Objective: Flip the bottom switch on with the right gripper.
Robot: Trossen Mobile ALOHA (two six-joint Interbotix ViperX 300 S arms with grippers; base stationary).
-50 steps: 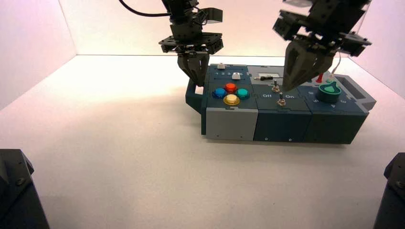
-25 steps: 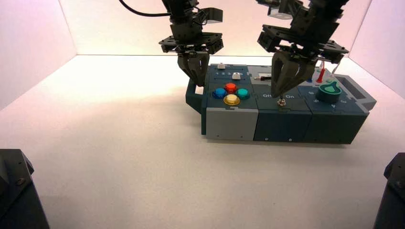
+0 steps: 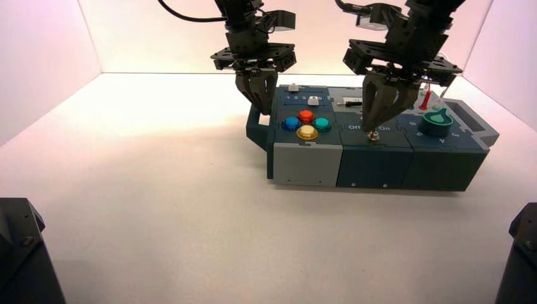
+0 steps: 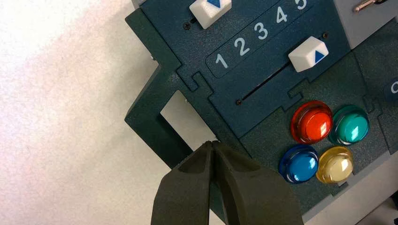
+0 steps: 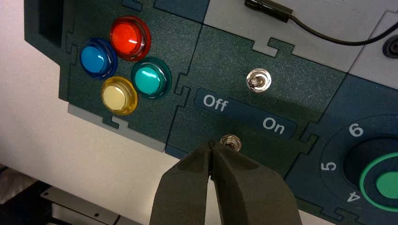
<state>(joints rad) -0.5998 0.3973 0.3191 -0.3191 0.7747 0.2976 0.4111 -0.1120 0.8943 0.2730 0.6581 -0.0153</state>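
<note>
The bottom switch (image 5: 231, 142) is a tiny silver toggle on the dark blue box (image 3: 373, 168), below the "Off" and "On" lettering; from above the bottom switch (image 3: 373, 135) sits near the box's front edge. My right gripper (image 5: 211, 144) is shut, its pointed tip right beside that toggle on the "Off" side; I cannot tell whether it touches. In the high view the right gripper (image 3: 370, 129) hangs straight over the switch. The top switch (image 5: 258, 80) stands clear behind it. My left gripper (image 3: 259, 109) is shut and idle at the box's left end, by the handle (image 4: 155, 122).
Four round push buttons (image 5: 124, 70) lie left of the switches, and the green knob (image 3: 437, 120) lies to the right. Two white sliders (image 4: 308, 53) sit behind the buttons. A black wire (image 5: 324, 35) runs across the grey panel at the back.
My right gripper has swung left from above the knob side and come down until its tip is at the bottom switch. The left arm has not moved.
</note>
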